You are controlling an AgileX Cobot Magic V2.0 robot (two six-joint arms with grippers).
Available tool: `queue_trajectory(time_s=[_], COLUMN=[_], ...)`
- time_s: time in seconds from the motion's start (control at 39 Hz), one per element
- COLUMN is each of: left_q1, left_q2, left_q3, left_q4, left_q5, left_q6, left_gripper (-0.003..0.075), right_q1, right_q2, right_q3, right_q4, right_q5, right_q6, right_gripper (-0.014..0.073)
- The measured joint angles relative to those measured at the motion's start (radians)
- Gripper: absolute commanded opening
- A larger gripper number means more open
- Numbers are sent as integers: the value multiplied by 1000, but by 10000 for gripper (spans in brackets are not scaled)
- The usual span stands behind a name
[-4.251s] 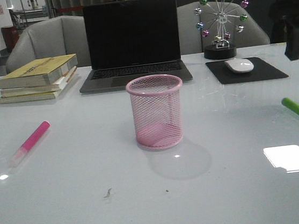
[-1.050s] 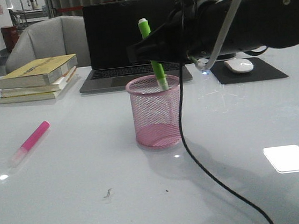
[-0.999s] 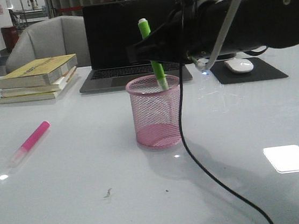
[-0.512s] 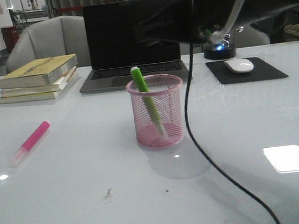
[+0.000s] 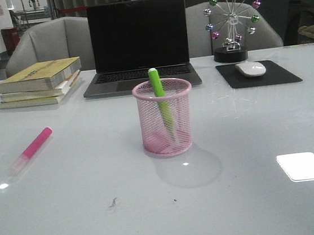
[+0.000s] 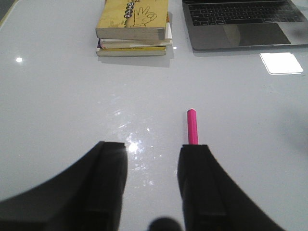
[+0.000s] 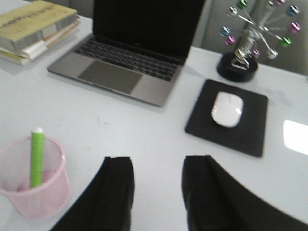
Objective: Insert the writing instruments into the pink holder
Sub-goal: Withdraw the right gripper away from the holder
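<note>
Glossy white table [image 5: 100,214], mesh pink holder [image 5: 165,117], chunky green marker [image 5: 161,103] inside

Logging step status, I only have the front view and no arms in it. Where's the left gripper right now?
Observer: The left gripper is open, above the bare table near the pink highlighter, whose near end is hidden behind one finger.
Operator: And the right one?
Observer: The right gripper is open and empty, with the pink holder off to its side, apart from it.
Operator: Front shows green in the cup. Confirm from the wrist?
Observer: Yes, the right wrist view shows the green highlighter standing inside the holder, its tip above the rim.
</note>
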Motion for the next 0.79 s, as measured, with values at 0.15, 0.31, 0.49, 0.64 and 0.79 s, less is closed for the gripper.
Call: queue_trajectory(time_s=[0.15,0.31,0.49,0.64,0.79], left_q1=[0,0,0,0,0], left_q2=[0,0,0,0,2], left_q3=[0,0,0,0,-5], left_q4=[2,2,2,2,2], left_q5=[-2,-2,-2,-6,-63], left_q6=[0,0,0,0,0], left_gripper=[329,329,329,335,335], right_q1=[-114,-169,-173,-173,-173], right_q2=[-148,-283,-392,-468,-481], right_q3=[21,113,269,330,332], right_q4=[-39,-45,-45,-45,-45], right_q5=[203,269,301,309,314], right_q6=[-5,-7,-3,15,19], right_gripper=[378,378,378,378,378])
